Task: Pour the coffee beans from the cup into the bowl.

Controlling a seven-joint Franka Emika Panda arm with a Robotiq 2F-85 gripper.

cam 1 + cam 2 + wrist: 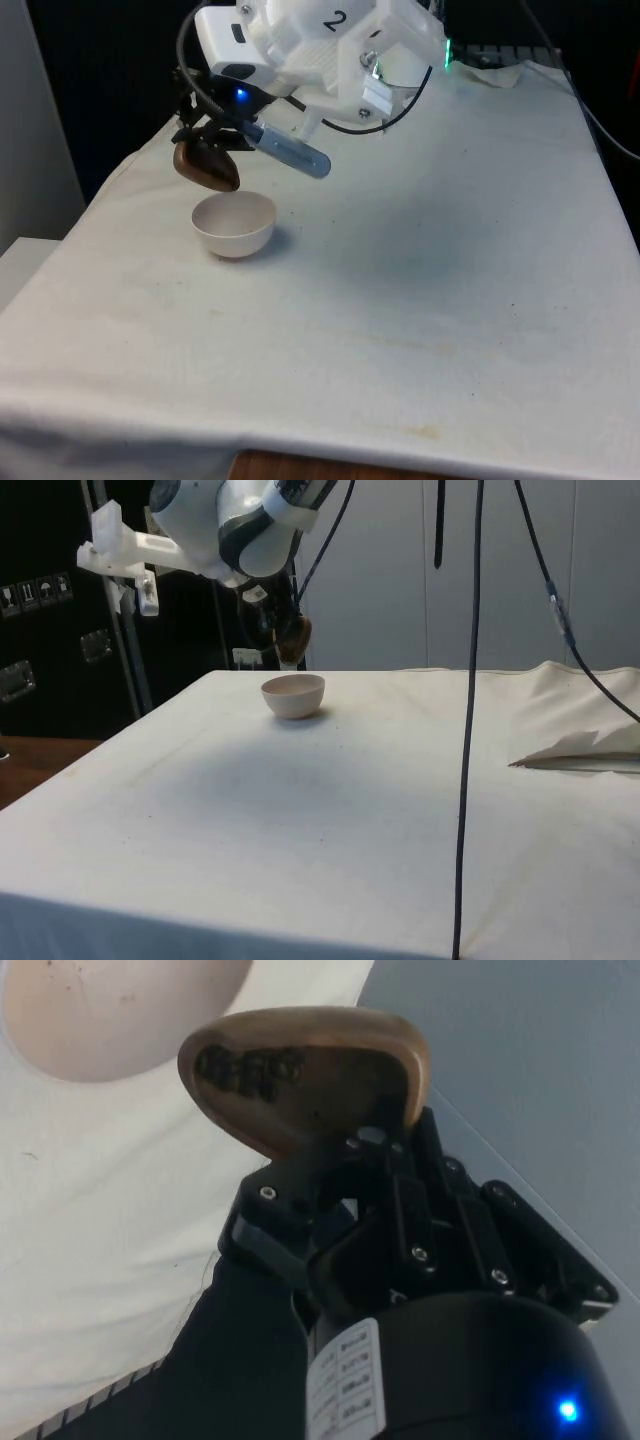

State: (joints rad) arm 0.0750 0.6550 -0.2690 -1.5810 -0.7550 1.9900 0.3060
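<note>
**A:** Where do things stand?

**B:** The gripper (208, 140) hangs above the cloth-covered table (420, 260), near its far corner on the front view's left. Its fingers are clamped on a brown cup (207, 165), gripped at the rim. The cup is tipped steeply. A white bowl (234, 224) sits on the cloth just below it.

**A:** Is the cup over the bowl?

**B:** Roughly. From the front, the cup's lower edge sits above the bowl's rim on the front view's left, not its centre. From the side, the cup (293, 638) hangs above and a little behind the bowl (294, 695), with a clear gap between them.

**A:** Are there beans in the bowl?

**B:** The wrist view shows a dark cluster of beans (248, 1068) inside the cup (300, 1075), so they look not yet poured. The bowl's (110, 1015) pale inside shows only tiny dark specks; I cannot tell what they are.

**A:** How should the pour go?

**B:** My judgement: bring the cup's mouth over the bowl's middle first, then keep tilting slowly so the beans slide out together. Keeping the cup low should help, since beans dropping from height may bounce off the rim onto the cloth. The grip should stay firm on the rim throughout.
</note>
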